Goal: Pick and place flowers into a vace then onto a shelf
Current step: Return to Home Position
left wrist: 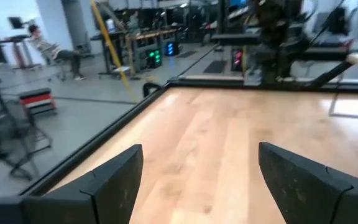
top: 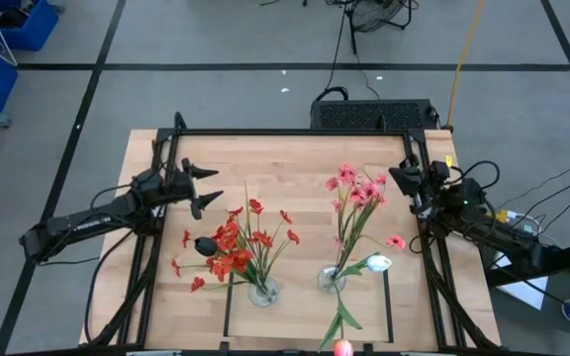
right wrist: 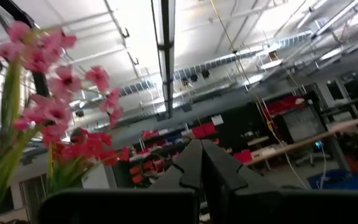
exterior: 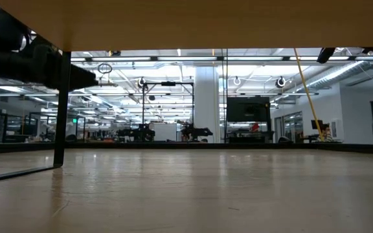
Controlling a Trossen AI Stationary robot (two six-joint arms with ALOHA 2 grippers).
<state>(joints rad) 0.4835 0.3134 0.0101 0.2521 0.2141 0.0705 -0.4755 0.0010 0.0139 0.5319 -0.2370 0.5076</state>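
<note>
High view: both vases stood on the shelf [top: 300,316], at the near middle of the bench [top: 285,163]. The left vase [top: 262,292] had the red sprays [top: 236,247]; the right vase [top: 331,279] had the pink sprays [top: 356,190] and the white tulip [top: 377,263]. The pink-red tulip [top: 342,347] leaned out past the near edge, so I'd guess any bump could drop it. The left fingers [top: 203,172] were spread wide and empty, just left of the red sprays. The right fingers [top: 400,176] were pinched together, holding nothing, right beside the pink blossoms. That's the real worry: a sloppy swing home could snag a stem and tip the vase.

Low view: a board overhead, probably the shelf's underside, plus one black rail [exterior: 60,110] and part of an arm at upper left. No flowers.

Left wrist view: fingers [left wrist: 114,183] wide apart over bare bench, nothing to catch there.

Right wrist view: closed fingers [right wrist: 197,165] with pink sprays [right wrist: 42,56] very close, so a turn that way could sweep them.
</note>
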